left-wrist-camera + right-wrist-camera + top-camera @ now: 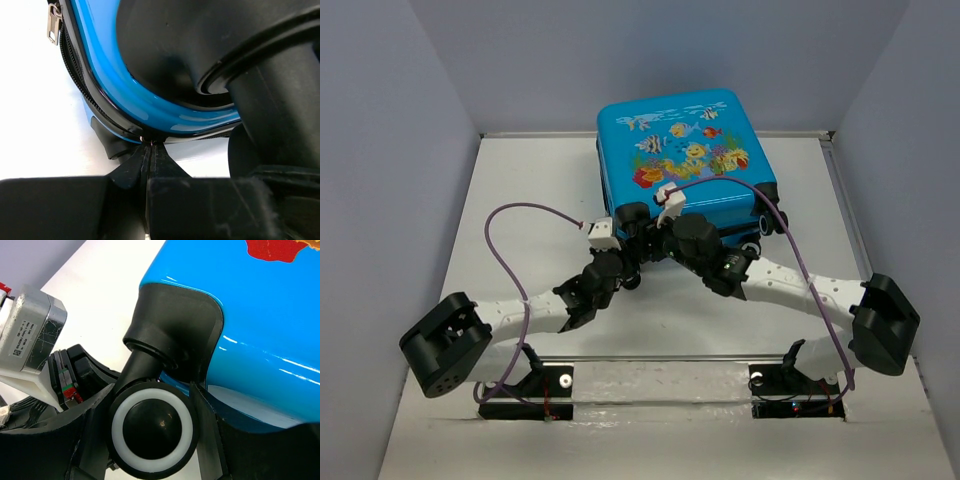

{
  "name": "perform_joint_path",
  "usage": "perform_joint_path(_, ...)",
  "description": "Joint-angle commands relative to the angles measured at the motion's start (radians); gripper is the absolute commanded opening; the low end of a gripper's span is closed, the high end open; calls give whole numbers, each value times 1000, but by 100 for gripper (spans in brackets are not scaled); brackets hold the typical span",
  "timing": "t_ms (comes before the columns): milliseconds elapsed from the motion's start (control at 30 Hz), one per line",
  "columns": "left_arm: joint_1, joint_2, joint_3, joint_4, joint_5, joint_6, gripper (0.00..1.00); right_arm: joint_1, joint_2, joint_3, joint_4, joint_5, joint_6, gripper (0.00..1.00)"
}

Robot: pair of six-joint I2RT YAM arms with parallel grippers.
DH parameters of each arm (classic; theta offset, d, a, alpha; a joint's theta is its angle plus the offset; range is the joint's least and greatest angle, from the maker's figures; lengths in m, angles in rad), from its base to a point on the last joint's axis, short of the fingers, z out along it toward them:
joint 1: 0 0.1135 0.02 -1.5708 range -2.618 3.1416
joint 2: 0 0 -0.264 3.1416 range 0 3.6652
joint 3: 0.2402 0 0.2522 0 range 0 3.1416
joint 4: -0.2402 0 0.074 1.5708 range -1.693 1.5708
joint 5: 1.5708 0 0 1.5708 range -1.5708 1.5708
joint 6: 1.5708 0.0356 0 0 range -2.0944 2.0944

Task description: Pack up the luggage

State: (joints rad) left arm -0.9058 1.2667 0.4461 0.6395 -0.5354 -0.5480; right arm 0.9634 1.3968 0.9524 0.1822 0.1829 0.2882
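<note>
- Two pincers meet at one near corner of the luggage [680,150]. It lies flat on the table [520,190], lid down and fish-print face up, straight ahead of both sets of fingertips.
- The left pincer [149,146] is clenched. Its two black fingers [132,167] are pressed flat together, and their tips touch the rounded blue edge right at the black zip seam [75,85].
- A tiny coppery glint sits at those tips; whether anything is pinched there I cannot tell.
- Up and to the left of that pincer, well apart from its tips, a metal zip pull [53,25] hangs on the seam.
- The right pincer [150,390] grasps a wheel [151,427] — black with a white ring — with one finger against each side of it.
- Just beyond the right pincer's tips, the wheel's black stem runs into a black corner housing [180,325] on the blue shell.
- Near the right pincer, on its left, sits the other arm's grey wrist camera [32,325].
</note>
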Motion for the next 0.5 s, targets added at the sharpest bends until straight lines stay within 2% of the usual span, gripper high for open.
perform_joint_path(0, 5, -21, 72, 141, -106, 31, 6, 28, -57, 3, 181, 1, 55, 7)
perform_joint_path(133, 8, -70, 48, 59, -164, 59, 6, 28, -104, -50, 186, 44, 49, 7)
perform_joint_path(233, 34, -137, -7, 5, -158, 57, 6, 28, -177, -99, 194, 69, 40, 7)
perform_joint_path(467, 197, -302, -119, -64, -89, 16, 6, 28, -381, -240, 154, 90, 39, 7)
